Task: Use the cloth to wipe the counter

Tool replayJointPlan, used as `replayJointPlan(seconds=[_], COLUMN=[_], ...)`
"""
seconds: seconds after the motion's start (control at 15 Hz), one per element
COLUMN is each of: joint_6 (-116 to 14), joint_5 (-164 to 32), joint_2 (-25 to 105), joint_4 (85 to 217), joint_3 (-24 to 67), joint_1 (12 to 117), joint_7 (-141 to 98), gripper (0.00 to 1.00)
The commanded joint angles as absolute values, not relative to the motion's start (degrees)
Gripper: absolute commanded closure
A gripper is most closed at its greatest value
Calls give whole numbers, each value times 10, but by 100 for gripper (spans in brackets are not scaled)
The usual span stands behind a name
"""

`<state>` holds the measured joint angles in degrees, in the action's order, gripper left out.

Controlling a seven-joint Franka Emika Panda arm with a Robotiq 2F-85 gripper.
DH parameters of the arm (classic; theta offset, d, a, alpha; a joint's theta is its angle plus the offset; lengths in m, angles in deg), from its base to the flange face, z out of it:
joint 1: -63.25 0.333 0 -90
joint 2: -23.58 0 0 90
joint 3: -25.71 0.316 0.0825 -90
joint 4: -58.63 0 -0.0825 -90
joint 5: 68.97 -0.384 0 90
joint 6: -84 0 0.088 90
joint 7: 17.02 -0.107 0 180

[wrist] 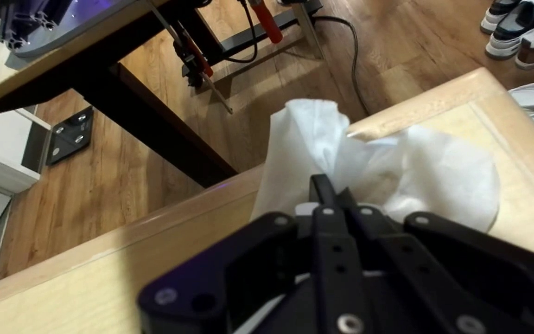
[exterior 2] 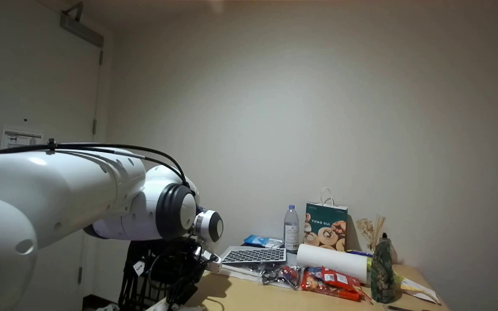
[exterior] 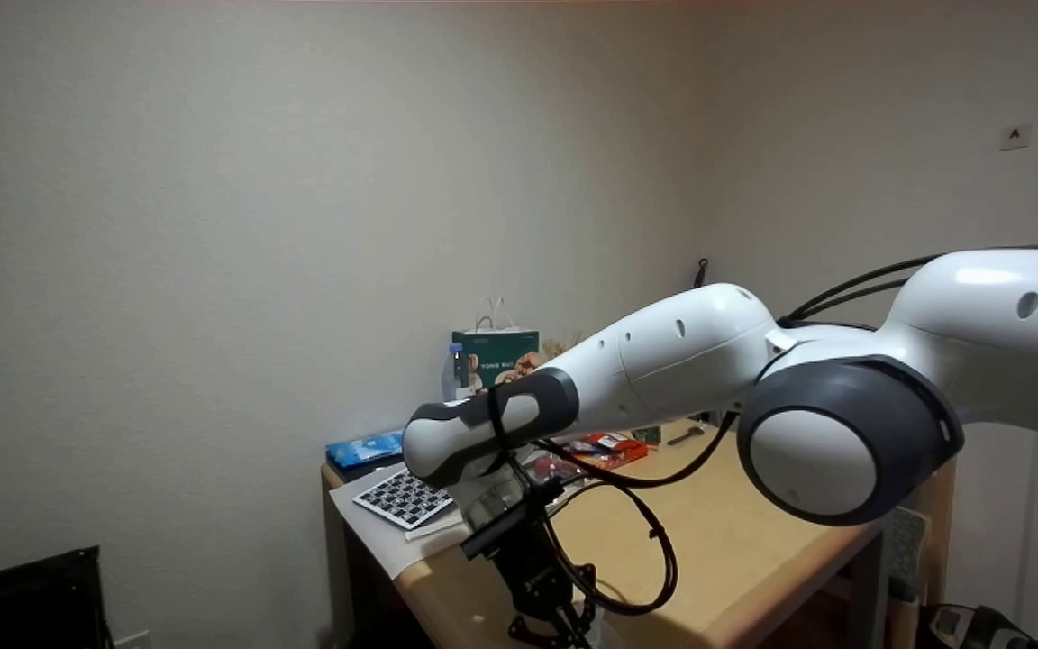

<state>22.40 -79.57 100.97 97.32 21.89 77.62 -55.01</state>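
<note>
The white cloth (wrist: 448, 181) lies crumpled over a corner of the tan wooden counter (wrist: 77, 287) in the wrist view, part of it reaching past the edge. My gripper (wrist: 334, 191) is shut on the cloth, whose folds gather at the fingertips; the exact pinch is hidden behind the fingers. In an exterior view the gripper (exterior: 569, 631) points down low over the near end of the counter (exterior: 681, 532), with a pale bit of cloth (exterior: 607, 635) beside it. The arm and cables hide most of the gripper in an exterior view where the counter (exterior 2: 249, 298) shows at the bottom.
Along the back of the counter stand a checkered board (exterior 2: 255, 255), a bottle (exterior 2: 291, 231), a green paper bag (exterior 2: 326, 229), a white paper roll (exterior 2: 331, 261) and red packets (exterior 2: 331, 287). Loose cables (exterior: 663, 559) hang from the arm. Shoes (wrist: 512, 32) lie on the floor.
</note>
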Motion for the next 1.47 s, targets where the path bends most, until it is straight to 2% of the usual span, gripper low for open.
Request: replayJointPlan(seconds=[0.0,0.47,0.53,0.87,1.4], joint_6=[188,138,199,198,121], joint_5=[-842,-921,-898,-901,-965], joint_2=[1005,971,991,990,959], joint_4=[1003,1086,1026,1026,1107], joint_3=[218,202,205,205,165], joint_1=[732,639,652,650,584], joint_7=[-603,-641,-620,-620,-720], gripper=[100,100,100,99,100])
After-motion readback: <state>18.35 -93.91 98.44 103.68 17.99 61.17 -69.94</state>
